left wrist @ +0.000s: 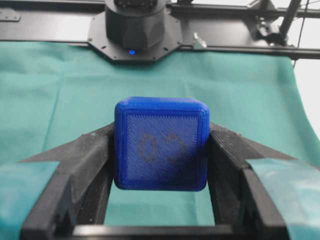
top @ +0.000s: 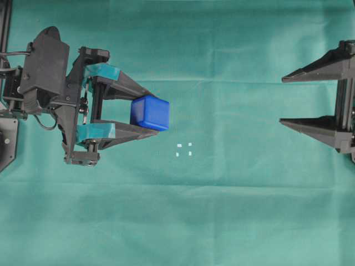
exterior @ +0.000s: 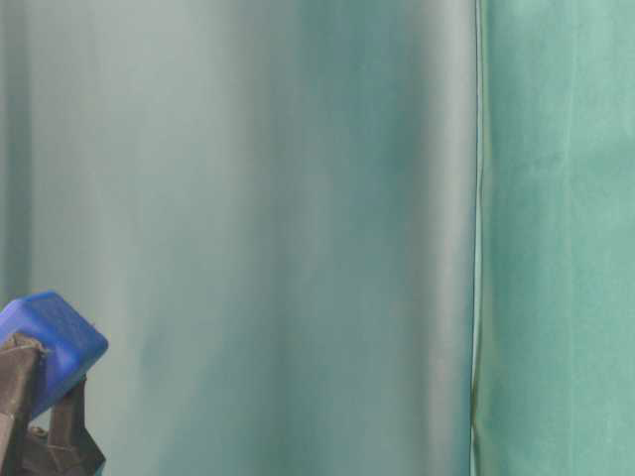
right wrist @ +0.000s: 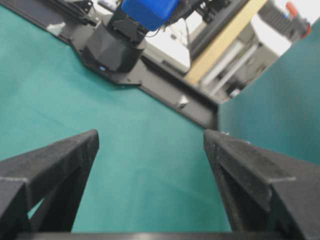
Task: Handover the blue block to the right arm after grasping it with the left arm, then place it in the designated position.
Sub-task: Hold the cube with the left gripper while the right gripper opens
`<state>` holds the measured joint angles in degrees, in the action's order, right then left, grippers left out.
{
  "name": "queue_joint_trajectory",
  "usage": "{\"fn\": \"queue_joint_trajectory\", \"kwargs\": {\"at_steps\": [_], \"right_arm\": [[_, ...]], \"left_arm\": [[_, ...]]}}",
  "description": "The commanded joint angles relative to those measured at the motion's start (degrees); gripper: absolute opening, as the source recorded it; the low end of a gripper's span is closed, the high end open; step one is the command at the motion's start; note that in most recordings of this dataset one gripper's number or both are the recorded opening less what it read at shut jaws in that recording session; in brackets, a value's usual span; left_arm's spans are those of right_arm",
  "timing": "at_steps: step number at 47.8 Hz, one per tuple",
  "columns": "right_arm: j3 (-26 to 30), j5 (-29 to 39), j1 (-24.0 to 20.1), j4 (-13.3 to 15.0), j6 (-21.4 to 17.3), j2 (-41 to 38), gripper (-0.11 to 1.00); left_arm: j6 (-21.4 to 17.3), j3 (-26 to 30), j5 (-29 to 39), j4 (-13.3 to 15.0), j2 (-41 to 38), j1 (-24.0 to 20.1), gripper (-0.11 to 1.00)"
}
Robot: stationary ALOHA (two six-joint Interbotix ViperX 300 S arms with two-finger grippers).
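Two arms: the left arm's gripper [top: 145, 114], its fingers banded in turquoise tape, sits well to one side of the four white marks; the right arm's gripper [top: 284, 100], all black, sits well to the other side of them, near the edge of the overhead view.
Blue block: the blue block [top: 150, 113] is pinched between the left gripper's fingertips, beside the marks and a little beyond them toward the left arm; the table-level view shows it tilted and raised [exterior: 45, 347].
Left jaws: pressed against two opposite faces of the cube; the left wrist view shows the printed face [left wrist: 161, 146] turned toward the camera and the outer part of the cube standing clear past the tips, which I judge leaves room for a second grip.
Right jaws: spread wide with nothing between them, the gap a little broader than the cube, and aimed toward the block [right wrist: 149, 11], so it looks ready to receive.
Designated position: the four white marks [top: 184, 149] lie bare on the green cloth [top: 222, 210], between the two grippers and nearer the left one.
Step in hand: the grasp looks done; the handover is not yet made, since the grippers are well apart.
Risk: a corner-heavy, tilted hold could let the cube twist when the second pair of fingers closes.
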<state>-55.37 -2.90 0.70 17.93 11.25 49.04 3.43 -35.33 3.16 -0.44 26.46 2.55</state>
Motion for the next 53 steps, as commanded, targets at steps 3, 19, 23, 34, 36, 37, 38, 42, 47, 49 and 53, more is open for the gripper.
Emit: {"fn": "queue_joint_trajectory", "kwargs": {"at_steps": [3, 19, 23, 34, 36, 37, 38, 42, 47, 49, 53], "right_arm": [[1.6, -0.3, -0.1, 5.0, 1.9, -0.4, 0.94], [1.8, -1.7, -1.5, 21.4, 8.3, -0.7, 0.94], [1.8, -1.9, -1.8, 24.3, 8.9, -0.7, 0.94], [2.1, -1.8, -1.8, 29.5, 9.0, -0.7, 0.93], [2.2, -1.8, -1.8, 29.9, 9.0, -0.7, 0.93], [2.2, -1.8, -1.8, 30.0, 9.0, -0.7, 0.93], [2.2, -1.8, -1.8, 30.0, 9.0, -0.7, 0.93], [2.3, -1.8, -1.9, 30.1, 9.0, -0.8, 0.93], [2.3, -1.9, -1.8, 30.1, 9.0, -0.7, 0.93], [2.3, -1.9, -1.8, 30.1, 9.0, -0.8, 0.93], [2.3, -1.9, -1.9, 30.1, 9.0, -0.7, 0.93]], "left_arm": [[0.0, 0.9, -0.4, 0.1, 0.4, -0.1, 0.47], [0.1, 0.9, -0.3, 0.2, 0.4, -0.2, 0.47], [0.1, 0.9, -0.3, 0.1, 0.4, -0.1, 0.47], [0.1, 0.9, -0.3, 0.3, 0.4, -0.1, 0.47], [0.1, 0.9, -0.3, 0.2, 0.4, -0.1, 0.47], [0.1, 0.9, -0.3, 0.3, 0.4, -0.1, 0.47], [0.1, 0.9, -0.3, 0.3, 0.4, -0.1, 0.47], [0.2, 1.0, -0.3, 0.3, 0.4, -0.1, 0.47], [0.1, 0.9, -0.3, 0.3, 0.4, -0.2, 0.47], [0.1, 0.9, -0.3, 0.3, 0.4, -0.2, 0.47], [0.1, 0.9, -0.3, 0.2, 0.4, -0.3, 0.47]]}}
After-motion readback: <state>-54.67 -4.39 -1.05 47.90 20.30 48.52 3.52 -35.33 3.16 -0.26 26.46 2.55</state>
